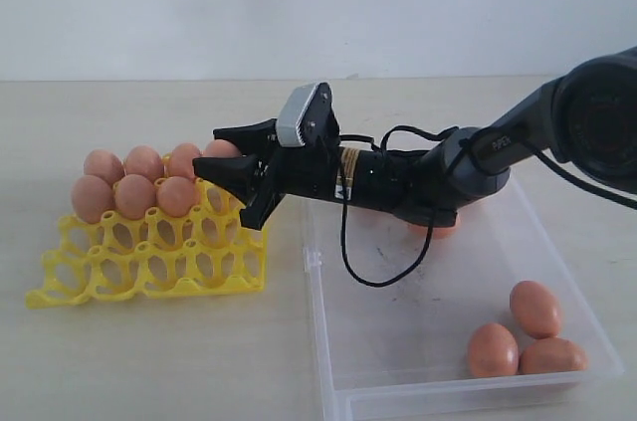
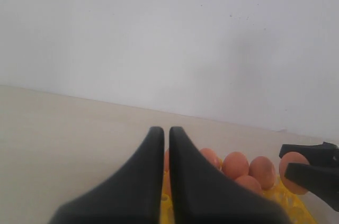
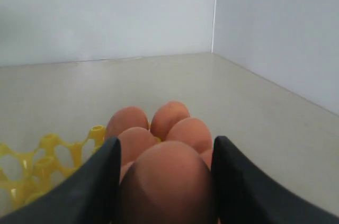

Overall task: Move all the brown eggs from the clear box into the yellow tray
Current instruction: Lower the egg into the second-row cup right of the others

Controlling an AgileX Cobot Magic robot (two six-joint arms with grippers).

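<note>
The yellow tray [image 1: 149,262] lies at the left, with several brown eggs [image 1: 132,194] in its two far rows. My right gripper [image 1: 211,150] reaches across to the tray's far right corner, shut on a brown egg [image 1: 225,148]. In the right wrist view this held egg [image 3: 167,181] fills the gap between the black fingers [image 3: 100,176], with tray eggs [image 3: 127,121] beyond it. The clear box [image 1: 328,341] on the right holds three eggs [image 1: 535,308] in its near right corner, and another one [image 1: 433,231] peeks out under the arm. My left gripper [image 2: 166,131] is shut and empty, and it faces the tray eggs [image 2: 235,164].
The right arm and its looping black cable [image 1: 348,262] hang over the box's far left part. The tray's two near rows of cups [image 1: 189,267] stand vacant. Bare tabletop [image 1: 149,361] lies in front of the tray, and a white wall [image 1: 299,3] stands behind.
</note>
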